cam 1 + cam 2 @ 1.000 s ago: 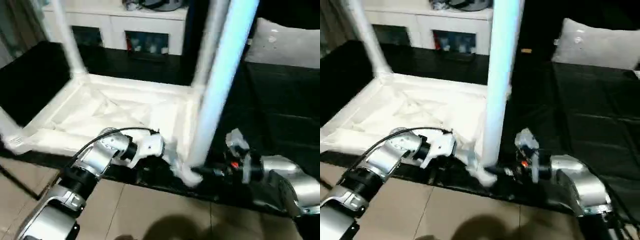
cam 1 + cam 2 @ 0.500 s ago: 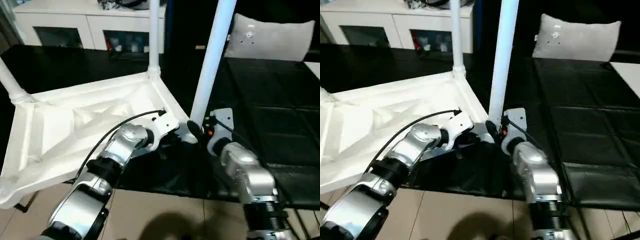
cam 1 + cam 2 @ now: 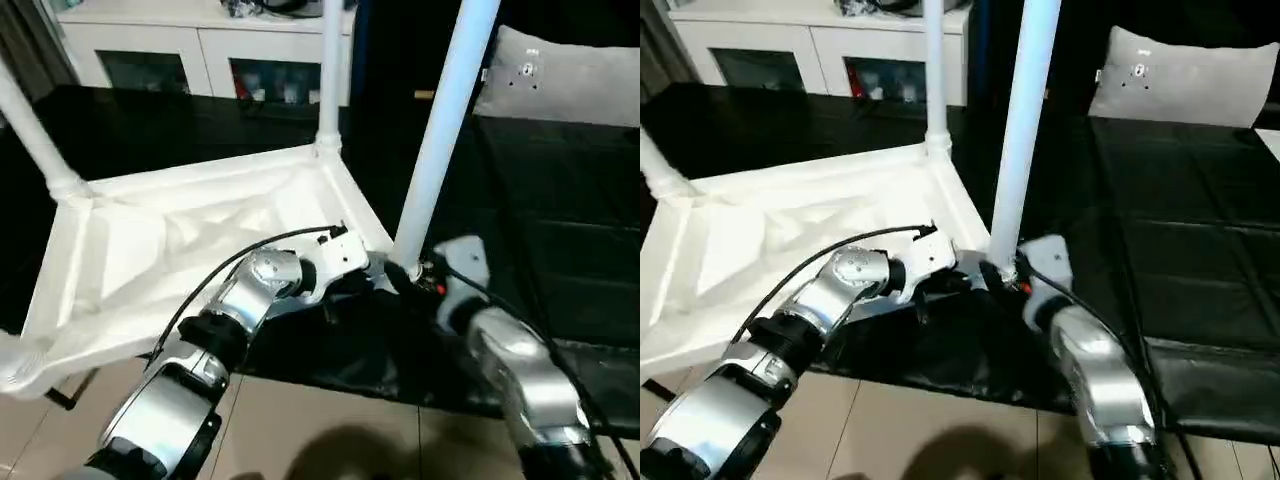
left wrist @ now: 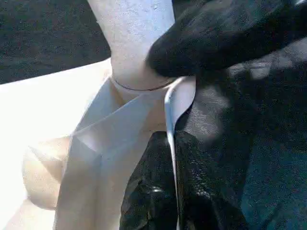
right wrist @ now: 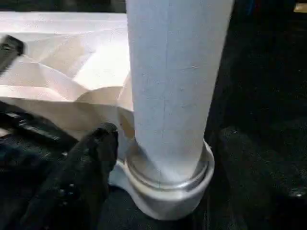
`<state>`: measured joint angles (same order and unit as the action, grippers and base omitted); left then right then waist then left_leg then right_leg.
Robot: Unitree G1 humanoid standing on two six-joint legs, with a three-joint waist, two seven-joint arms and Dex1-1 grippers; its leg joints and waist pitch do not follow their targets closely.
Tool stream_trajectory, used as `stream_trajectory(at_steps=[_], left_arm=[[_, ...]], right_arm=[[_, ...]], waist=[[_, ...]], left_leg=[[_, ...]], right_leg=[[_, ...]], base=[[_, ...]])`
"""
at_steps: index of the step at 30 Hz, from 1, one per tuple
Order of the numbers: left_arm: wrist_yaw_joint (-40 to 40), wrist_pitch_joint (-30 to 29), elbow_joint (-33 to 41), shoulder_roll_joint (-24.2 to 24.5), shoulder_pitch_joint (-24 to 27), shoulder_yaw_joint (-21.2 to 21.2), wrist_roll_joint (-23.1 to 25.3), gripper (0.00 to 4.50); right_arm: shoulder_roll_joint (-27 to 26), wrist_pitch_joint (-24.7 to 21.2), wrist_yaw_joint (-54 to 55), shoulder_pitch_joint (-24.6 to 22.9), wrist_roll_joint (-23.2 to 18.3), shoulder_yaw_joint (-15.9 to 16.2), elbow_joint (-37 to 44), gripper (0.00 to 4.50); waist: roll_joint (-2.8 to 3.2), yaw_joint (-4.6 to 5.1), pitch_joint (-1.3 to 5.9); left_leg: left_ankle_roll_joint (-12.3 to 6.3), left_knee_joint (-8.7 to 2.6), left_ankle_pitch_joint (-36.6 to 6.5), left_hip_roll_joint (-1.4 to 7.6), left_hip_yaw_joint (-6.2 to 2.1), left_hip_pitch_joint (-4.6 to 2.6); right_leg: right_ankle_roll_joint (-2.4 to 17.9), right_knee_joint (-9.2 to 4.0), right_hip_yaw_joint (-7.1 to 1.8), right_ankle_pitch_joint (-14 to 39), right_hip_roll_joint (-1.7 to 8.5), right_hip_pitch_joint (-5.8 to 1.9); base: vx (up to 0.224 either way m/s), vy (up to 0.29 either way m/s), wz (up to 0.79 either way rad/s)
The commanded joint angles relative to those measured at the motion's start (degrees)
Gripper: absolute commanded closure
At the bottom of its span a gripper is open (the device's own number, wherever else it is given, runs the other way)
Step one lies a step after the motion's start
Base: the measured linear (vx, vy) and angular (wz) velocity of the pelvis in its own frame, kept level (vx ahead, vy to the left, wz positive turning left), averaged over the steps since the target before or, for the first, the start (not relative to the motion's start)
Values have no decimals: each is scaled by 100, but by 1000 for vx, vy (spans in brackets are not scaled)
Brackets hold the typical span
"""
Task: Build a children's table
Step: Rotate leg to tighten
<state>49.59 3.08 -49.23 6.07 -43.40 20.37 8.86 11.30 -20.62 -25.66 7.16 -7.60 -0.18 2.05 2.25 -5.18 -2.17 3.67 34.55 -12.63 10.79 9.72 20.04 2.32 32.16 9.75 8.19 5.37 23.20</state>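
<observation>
- The table (image 3: 190,250) lies upside down on the black mat (image 3: 1200,270), three legs up at its other corners.
- The near leg (image 3: 440,130) stands in its corner socket (image 5: 165,184).
- It looks like light, stiff, smooth plastic, so you should hold low by the socket, where it will not slip or tip.
- Your left gripper (image 4: 173,191) is pinched shut on the table's thin edge beside that socket.
- Your right gripper (image 5: 96,158) sits at the leg's base; one finger touches the socket, but you cannot tell how open it is.
- A white cabinet (image 3: 200,50) stands behind.
</observation>
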Motion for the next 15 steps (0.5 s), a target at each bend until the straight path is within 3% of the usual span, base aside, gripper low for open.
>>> stream_trajectory(at_steps=[1, 2, 3, 5, 6, 7, 8, 10, 11, 13, 14, 15], left_arm=[[155, 190, 189, -36, -157, -221, -314, 407], [418, 54, 303, -23, -106, -268, -478, 396], [563, -103, 438, -38, -56, -364, -663, 392], [689, -184, 597, -19, 5, -417, -775, 383], [627, -102, 655, 35, 32, -381, -699, 371], [587, -56, 725, 97, 69, -355, -639, 353], [944, -442, 1167, 320, 246, -306, -712, 353], [1195, -634, 1452, 468, 366, -260, -776, 353], [1401, -902, 1792, 642, 515, -226, -820, 353], [1600, -1334, 2430, 991, 785, -175, -823, 353], [1650, -1478, 2633, 1099, 865, -164, -829, 353], [1689, -1659, 2972, 1314, 1024, -188, -831, 353]], right_arm=[[149, -49, -343, -102, -309, -129, 324, 52], [243, -46, -481, -174, -403, -136, 419, 43], [326, -35, -564, -216, -452, -155, 478, 27], [431, 20, -711, -208, -548, -191, 496, 21], [472, 41, -843, -166, -649, -216, 509, 12], [510, 43, -1019, -122, -789, -231, 540, 1], [560, -88, -1337, -61, -1057, -239, 682, 1], [572, -109, -1437, -31, -1129, -224, 705, 1], [601, -110, -1539, -6, -1186, -177, 708, 1], [660, -119, -1643, 69, -1190, -52, 669, 1], [679, -117, -1661, 97, -1180, -14, 656, 1], [649, -99, -1695, 157, -1193, 49, 650, 1]], waist=[[-108, -31, 374], [-76, -24, 371], [-93, -18, 375], [-110, -42, 391], [-180, -34, 386], [-158, -39, 386], [-192, -27, 384], [-156, -22, 381], [-100, -9, 380], [-145, 13, 393], [-111, 27, 379], [-151, 29, 382]], left_leg=[[-607, -373, -589, 211, -63, 13], [-585, -377, -601, 209, -75, 29], [-580, -373, -594, 206, -73, 37], [-569, -372, -541, 238, -79, 31], [-592, -376, -547, 247, -78, 37], [-606, -374, -562, 239, -80, 36], [-650, -369, -535, 232, -75, 58], [-687, -372, -409, 249, -83, 74], [-674, -377, -379, 263, -90, 56], [-595, -380, -361, 284, -90, 44], [-585, -388, -341, 286, -88, 40], [-511, -398, -406, 302, -97, 34]], right_leg=[[113, -467, -357, 2118, 420, -427], [79, -471, -347, 2168, 419, -431], [58, -479, -343, 2167, 416, -438], [236, -447, -355, 2011, 442, -422], [274, -435, -357, 1950, 436, -421], [294, -415, -354, 1950, 441, -425], [256, -421, -356, 1969, 437, -436], [259, -389, -372, 1916, 453, -442], [287, -388, -379, 1893, 449, -416], [364, -340, -390, 1776, 455, -421], [418, -342, -398, 1769, 444, -400], [451, -301, -405, 1830, 471, -419]], base=[[0, 0, 0], [0, 0, 0], [0, 0, 0], [0, 0, 0], [0, 0, 0], [0, 0, 0], [0, 0, 0], [0, 0, 0], [0, 0, 0], [0, 0, 0], [0, 0, 0], [0, 0, 0]])
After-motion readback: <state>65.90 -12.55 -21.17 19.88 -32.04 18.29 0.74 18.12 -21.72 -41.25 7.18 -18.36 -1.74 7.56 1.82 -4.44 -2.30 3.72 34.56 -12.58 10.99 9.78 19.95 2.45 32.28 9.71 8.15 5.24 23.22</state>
